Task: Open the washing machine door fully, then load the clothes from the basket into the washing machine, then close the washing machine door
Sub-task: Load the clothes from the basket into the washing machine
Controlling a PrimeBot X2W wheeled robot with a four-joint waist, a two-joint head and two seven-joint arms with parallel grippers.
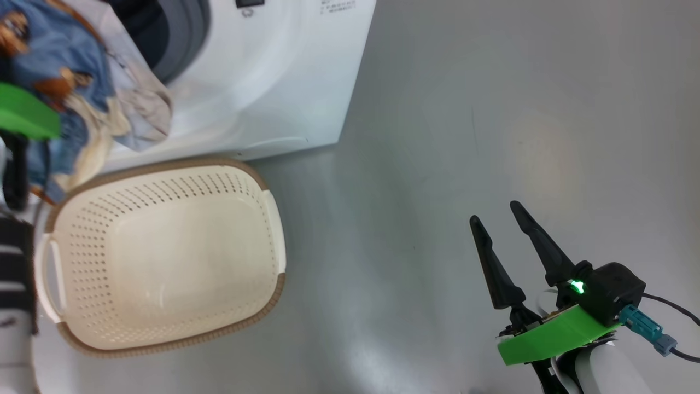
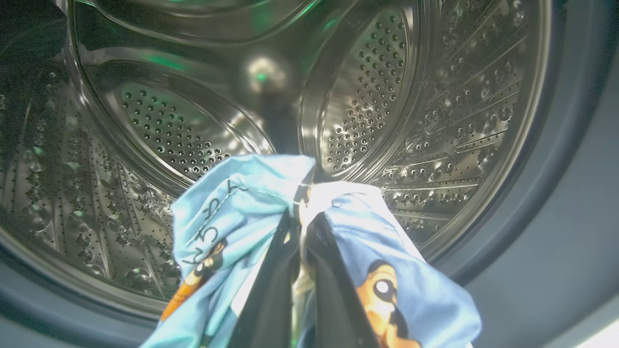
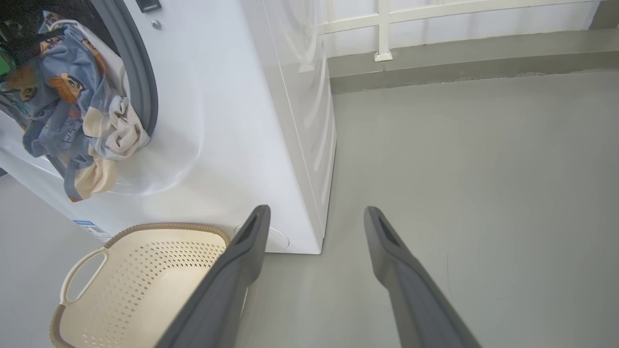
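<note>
Head view, from the left: the clothes (image 1: 71,93) hang as one loose bundle at the mouth of the washing machine (image 1: 262,82), above the far left corner of the basket (image 1: 164,164). The fabric is thin and woven, light blue with orange-brown figures and a white lining that falls out in soft folds. I judge it light and limp. It keeps no shape, and the parts I do not hold may drag and catch on the rubber ring (image 1: 188,33). The good place to take it is therefore a thick gathered fold near the middle, not an edge. The basket is stiff cream plastic with rows of small holes and a brown woven-look rim — it looks empty. The machine is a smooth, glossy white box. Further right is the bare grey floor (image 1: 465,109), and over it my right tool (image 1: 495,212), its fingers spread wide and holding nothing.

In the left wrist view the steel drum (image 2: 169,121) is shiny, with many small holes and raised ribs. In the middle my left tool (image 2: 302,217) is pressed together on a bunched fold of the blue cloth — the two dark fingers almost meet. At the right the ring curves, dull and grey-blue.
</note>
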